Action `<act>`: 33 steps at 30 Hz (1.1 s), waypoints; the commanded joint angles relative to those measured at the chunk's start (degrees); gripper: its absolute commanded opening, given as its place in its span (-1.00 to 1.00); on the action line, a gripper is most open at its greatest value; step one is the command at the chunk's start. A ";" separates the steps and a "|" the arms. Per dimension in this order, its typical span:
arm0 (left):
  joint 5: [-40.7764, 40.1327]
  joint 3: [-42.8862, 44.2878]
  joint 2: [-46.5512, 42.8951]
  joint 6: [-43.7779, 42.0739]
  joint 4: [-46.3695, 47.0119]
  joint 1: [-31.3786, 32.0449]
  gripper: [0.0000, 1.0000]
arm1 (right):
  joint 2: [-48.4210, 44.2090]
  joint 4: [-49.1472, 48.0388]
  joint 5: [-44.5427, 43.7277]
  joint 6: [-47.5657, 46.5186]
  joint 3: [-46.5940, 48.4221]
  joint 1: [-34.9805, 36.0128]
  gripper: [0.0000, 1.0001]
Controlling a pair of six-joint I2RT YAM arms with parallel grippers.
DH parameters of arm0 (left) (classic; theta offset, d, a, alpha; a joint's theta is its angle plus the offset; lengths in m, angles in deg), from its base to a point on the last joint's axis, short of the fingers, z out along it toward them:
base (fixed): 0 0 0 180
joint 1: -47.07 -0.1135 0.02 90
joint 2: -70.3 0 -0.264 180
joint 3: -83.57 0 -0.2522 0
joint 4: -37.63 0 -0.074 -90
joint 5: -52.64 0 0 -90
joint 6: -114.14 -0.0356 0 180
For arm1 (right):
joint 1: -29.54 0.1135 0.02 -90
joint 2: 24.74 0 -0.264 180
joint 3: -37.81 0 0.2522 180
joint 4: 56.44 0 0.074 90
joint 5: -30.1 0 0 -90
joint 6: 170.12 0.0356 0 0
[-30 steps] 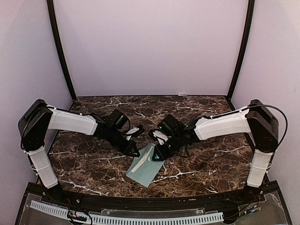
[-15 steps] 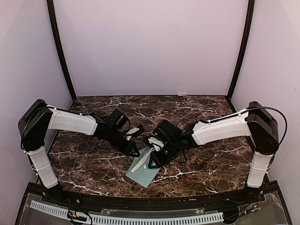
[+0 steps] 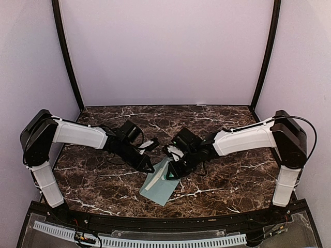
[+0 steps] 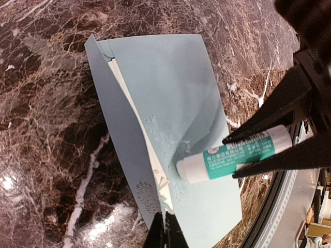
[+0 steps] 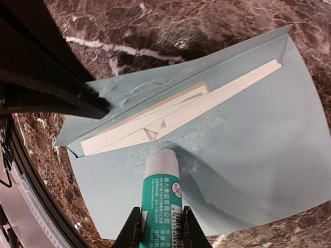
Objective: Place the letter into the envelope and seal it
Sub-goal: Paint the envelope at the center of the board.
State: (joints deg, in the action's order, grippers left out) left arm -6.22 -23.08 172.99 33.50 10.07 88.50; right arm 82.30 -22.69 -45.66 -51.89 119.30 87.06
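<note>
Teal envelope (image 5: pixel 258 155), cream letter (image 5: pixel 227 89)

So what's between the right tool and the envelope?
A glue stick, held by the right tool, its white tip on the envelope. Clearest in the right wrist view.

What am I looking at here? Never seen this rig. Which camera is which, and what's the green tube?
A left arm and a right arm are bolted to a marble-pattern table, each ending in a two-finger gripper. The wide picture looks down from above and behind them. The other two come from a camera on each wrist. On the table lies a pale teal envelope, flap open, with a cream letter tucked inside. The right gripper is shut on a green-and-white glue stick, whose white end is at the envelope's opening. The left gripper is shut, its tip on the flap.
</note>
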 commanded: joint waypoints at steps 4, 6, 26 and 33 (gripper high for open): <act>-0.07 0.00 0.63 -1.36 -1.53 0.17 -1.00 | 2.16 2.44 -5.05 0.08 0.05 -3.16 -0.85; -0.04 0.04 0.74 -1.37 -1.53 0.22 -1.00 | 2.37 2.09 -4.83 0.00 0.15 -3.36 -0.85; -4.11 0.90 -4.34 0.75 -2.66 -5.54 -0.72 | -15.37 -3.98 -7.83 1.84 -4.98 -4.82 -0.83; -2.23 2.02 -7.47 3.05 -4.14 -6.98 0.10 | -23.43 -13.40 -11.08 6.18 -14.19 -7.09 -0.82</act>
State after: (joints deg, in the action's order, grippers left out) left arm -9.50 -22.75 169.93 35.03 8.17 82.51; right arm 62.02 -28.87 -53.61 -49.03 109.16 81.18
